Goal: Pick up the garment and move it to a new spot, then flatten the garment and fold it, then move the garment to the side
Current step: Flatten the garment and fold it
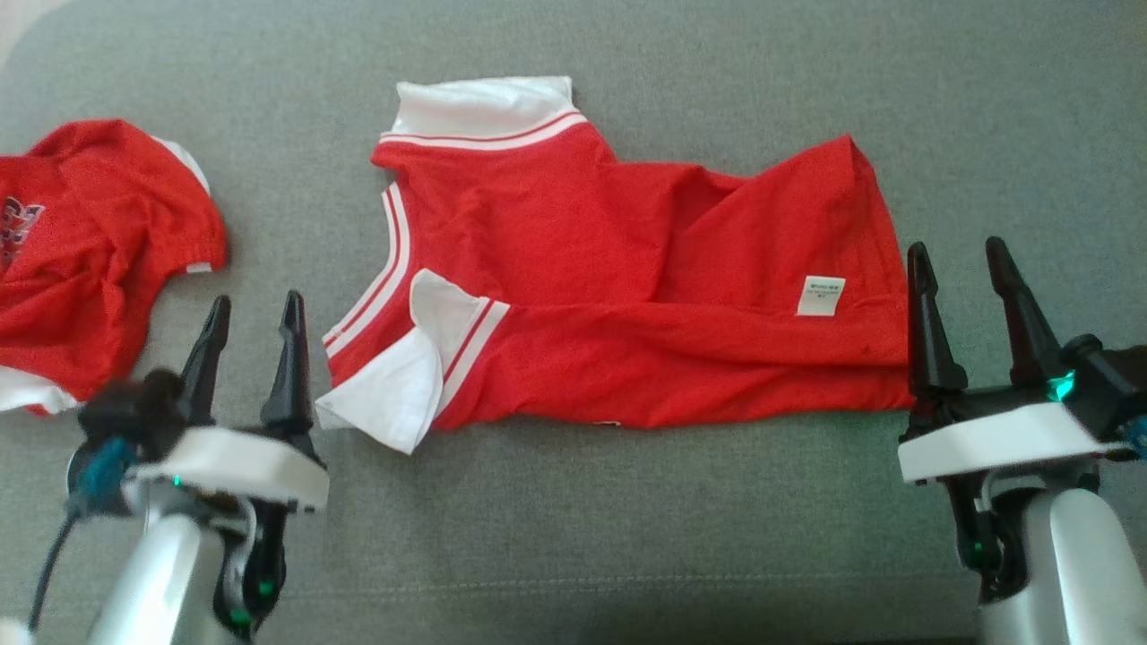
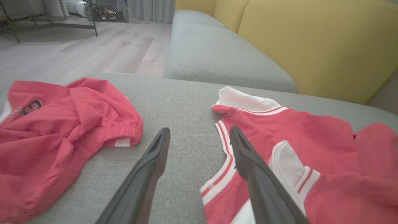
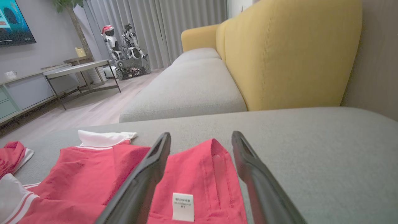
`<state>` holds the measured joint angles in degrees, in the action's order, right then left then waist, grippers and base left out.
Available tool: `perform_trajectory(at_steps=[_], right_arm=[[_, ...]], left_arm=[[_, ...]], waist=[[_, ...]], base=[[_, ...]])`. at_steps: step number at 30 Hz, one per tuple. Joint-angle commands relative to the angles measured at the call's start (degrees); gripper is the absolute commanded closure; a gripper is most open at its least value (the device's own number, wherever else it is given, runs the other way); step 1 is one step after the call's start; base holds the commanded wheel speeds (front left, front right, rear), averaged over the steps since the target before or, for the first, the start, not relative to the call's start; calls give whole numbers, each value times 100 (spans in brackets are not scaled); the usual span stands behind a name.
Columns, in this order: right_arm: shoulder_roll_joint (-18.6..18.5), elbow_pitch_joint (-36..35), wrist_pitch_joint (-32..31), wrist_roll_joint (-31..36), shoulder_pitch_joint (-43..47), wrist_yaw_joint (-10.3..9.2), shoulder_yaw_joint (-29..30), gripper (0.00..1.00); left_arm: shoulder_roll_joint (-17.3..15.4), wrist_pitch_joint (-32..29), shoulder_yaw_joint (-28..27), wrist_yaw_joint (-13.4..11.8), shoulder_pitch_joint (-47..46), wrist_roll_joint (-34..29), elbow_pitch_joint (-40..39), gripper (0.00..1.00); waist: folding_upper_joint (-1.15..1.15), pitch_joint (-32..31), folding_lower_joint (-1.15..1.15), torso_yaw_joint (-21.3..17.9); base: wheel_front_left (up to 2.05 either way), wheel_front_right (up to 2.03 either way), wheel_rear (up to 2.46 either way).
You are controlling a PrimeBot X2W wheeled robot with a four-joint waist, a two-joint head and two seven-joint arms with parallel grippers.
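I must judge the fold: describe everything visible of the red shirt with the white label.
The red shirt is soft, knit-looking cloth, folded lengthwise, lying creased but fairly flat on the grey cushion. White red-striped trim marks its left end; a small white label sits near its right end. The open left gripper and right gripper flank it, holding nothing.

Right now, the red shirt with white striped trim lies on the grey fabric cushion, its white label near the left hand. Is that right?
No: the head view shows the white label near the right hand. The red shirt does lie on the grey cushion.
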<state>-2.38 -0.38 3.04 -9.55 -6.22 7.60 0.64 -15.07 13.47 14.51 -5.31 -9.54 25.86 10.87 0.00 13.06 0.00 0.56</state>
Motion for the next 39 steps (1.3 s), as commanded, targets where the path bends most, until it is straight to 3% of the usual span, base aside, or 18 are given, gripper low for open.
perform_trajectory(at_steps=[1,10,21,29,39], right_arm=[[-50,-265,100,99,38,-11,-156,0],[-50,-451,46,245,613,-11,-151,0],[-50,-518,-53,145,724,-11,-133,0],[-50,-479,-112,26,704,-11,-93,0],[-50,289,-520,-32,605,-11,105,0]], left_arm=[[-91,74,-259,-76,22,-98,-321,0],[-35,134,-243,-435,1003,-424,-1080,0],[-96,11,-149,-458,1122,-434,-1144,0],[-108,-94,-43,-343,1052,-347,-1104,0],[45,-552,340,238,818,102,-186,0]], waist=[[0,-98,0,31],[0,-482,0,88],[0,-621,0,75],[0,-567,0,90],[0,-216,0,93]], base=[[0,0,0],[0,0,0],[0,0,0],[0,0,0],[0,0,0]])
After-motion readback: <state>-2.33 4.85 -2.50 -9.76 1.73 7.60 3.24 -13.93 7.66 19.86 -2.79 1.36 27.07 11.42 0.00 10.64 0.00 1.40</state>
